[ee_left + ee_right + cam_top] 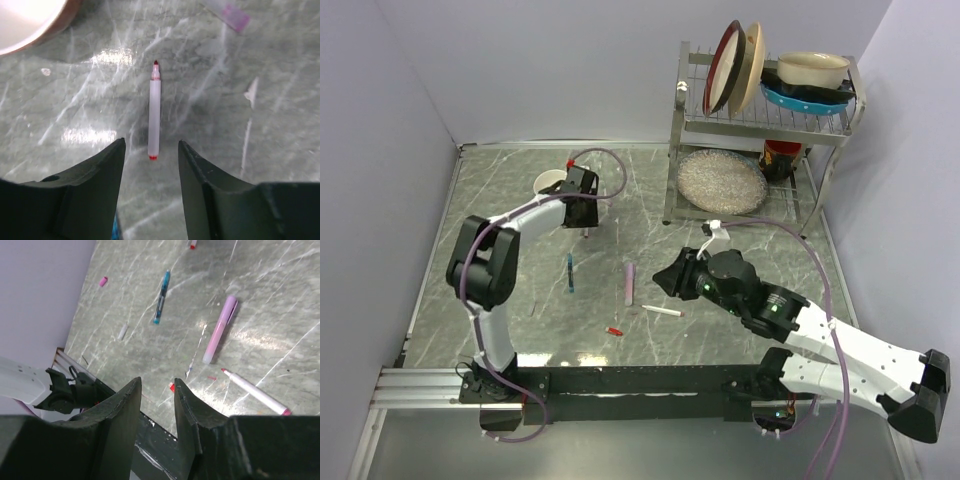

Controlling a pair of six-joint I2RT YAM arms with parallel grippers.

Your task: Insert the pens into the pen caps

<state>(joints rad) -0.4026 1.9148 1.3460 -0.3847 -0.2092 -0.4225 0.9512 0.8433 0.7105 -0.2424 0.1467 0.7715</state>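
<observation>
Left gripper (151, 152), fingers (107, 167) spread wide, lines up on a red-tipped pen (154, 117) for pickup; right gripper (157, 387) hovers empty, fingers narrow.

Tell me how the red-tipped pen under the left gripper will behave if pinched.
The red-tipped pen looks slim and round on the glossy table, so it may roll if nudged. Its barrel looks like rigid plastic, probably light and slippery.
</observation>
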